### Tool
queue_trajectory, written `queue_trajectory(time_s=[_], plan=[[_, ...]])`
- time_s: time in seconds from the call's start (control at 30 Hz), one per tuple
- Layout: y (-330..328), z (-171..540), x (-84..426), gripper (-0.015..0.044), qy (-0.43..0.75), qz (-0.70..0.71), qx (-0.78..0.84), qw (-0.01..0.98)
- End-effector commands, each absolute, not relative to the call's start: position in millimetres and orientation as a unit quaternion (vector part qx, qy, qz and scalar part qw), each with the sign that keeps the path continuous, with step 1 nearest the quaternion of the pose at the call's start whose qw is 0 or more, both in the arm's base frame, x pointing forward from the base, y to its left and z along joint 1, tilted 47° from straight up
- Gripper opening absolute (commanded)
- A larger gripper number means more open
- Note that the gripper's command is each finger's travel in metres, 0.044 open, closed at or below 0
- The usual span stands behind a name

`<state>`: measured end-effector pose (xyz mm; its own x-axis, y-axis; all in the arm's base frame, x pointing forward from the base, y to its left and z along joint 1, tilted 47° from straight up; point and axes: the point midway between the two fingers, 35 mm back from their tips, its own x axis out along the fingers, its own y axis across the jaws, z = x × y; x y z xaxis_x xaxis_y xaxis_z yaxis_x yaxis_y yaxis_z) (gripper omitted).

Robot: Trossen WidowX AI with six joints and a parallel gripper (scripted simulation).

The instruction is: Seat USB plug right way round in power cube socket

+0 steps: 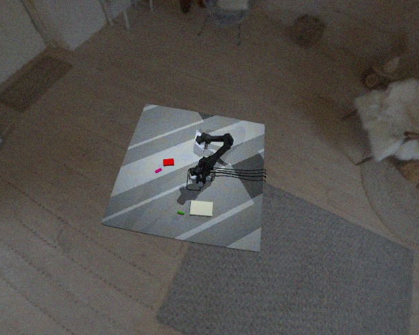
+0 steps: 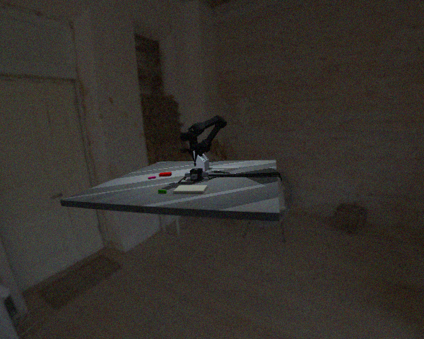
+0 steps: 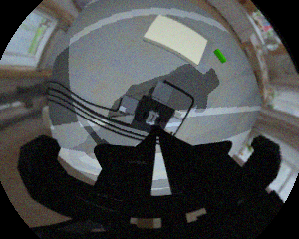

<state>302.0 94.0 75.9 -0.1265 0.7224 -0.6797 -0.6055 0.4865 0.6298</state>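
The dark power cube (image 2: 196, 174) (image 3: 141, 119) stands on the table, with grey plugs around its sides, such as one (image 3: 163, 93) at its far side in the wrist view. The arm hides most of the cube in the top view. My gripper (image 2: 195, 164) (image 3: 156, 131) points down just above the cube, its fingertips nearly together. It is shut on the USB plug, which is too small and dark to make out between the tips. Which way round the plug is cannot be seen. A pale mark (image 3: 152, 118) shows on the cube's top, just beyond the fingertips.
Black cables (image 1: 238, 173) (image 2: 243, 175) run from the cube to the table edge. A cream slab (image 1: 201, 209) (image 2: 190, 189) (image 3: 176, 40), green piece (image 1: 181, 212) (image 2: 162, 191) (image 3: 219, 55), red block (image 1: 168, 162) (image 2: 165, 174) and pink piece (image 1: 158, 170) (image 2: 152, 177) lie around it. A white block (image 2: 203, 163) stands behind.
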Motion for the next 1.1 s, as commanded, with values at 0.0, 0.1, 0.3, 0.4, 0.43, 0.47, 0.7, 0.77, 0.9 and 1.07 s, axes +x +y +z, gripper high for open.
queue_trajectory(time_s=[0.0,0.1,0.3,0.4,0.43,0.47,0.7,0.77,0.9,1.07], plan=[[93.9,75.7,301.8,0.0000,0.529,0.533,0.018,0.660],[93.9,75.7,301.8,0.0000,0.508,0.553,-0.008,0.661],[93.9,75.7,301.8,0.0000,0.463,0.591,-0.060,0.658],[93.9,75.7,301.8,0.0000,0.439,0.609,-0.086,0.655],[93.9,75.7,301.8,0.0000,0.431,0.614,-0.094,0.654],[93.9,75.7,301.8,0.0000,0.423,0.620,-0.103,0.653],[93.9,75.7,301.8,0.0000,0.365,0.656,-0.162,0.640],[93.9,75.7,301.8,0.0000,0.348,0.666,-0.179,0.636],[93.9,75.7,301.8,0.0000,0.312,0.683,-0.212,0.626],[93.9,75.7,301.7,0.0000,0.267,0.702,-0.252,0.610]])
